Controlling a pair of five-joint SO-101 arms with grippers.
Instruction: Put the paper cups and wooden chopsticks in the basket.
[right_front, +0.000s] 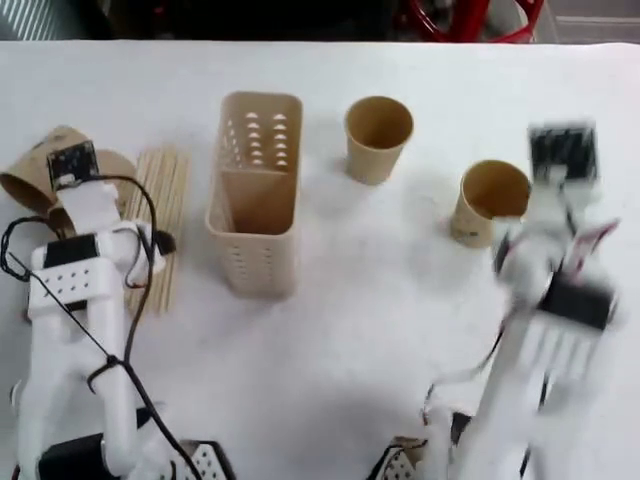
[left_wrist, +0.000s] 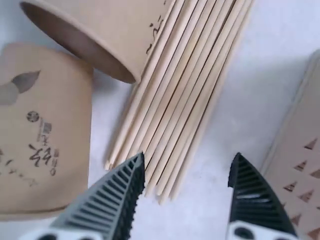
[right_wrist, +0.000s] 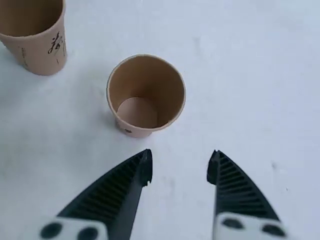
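Left end effector (left_wrist: 187, 170): jaws wide apart, empty, poised over the near ends of the wooden chopsticks (left_wrist: 185, 90).
Right end effector (right_wrist: 180, 167): jaws apart, empty, just short of an upright paper cup (right_wrist: 146, 95).
Wooden chopsticks: flat bundle on the table (right_front: 350, 330), between the lying paper cups (left_wrist: 45, 130) and the basket (right_front: 250, 265).
Basket: mid-table.
Second upright cup (right_front: 378, 135): farther back, near the basket.

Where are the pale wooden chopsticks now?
The chopsticks lie flat at the white table's left in the high view, between the tipped brown paper cups and the beige perforated basket.
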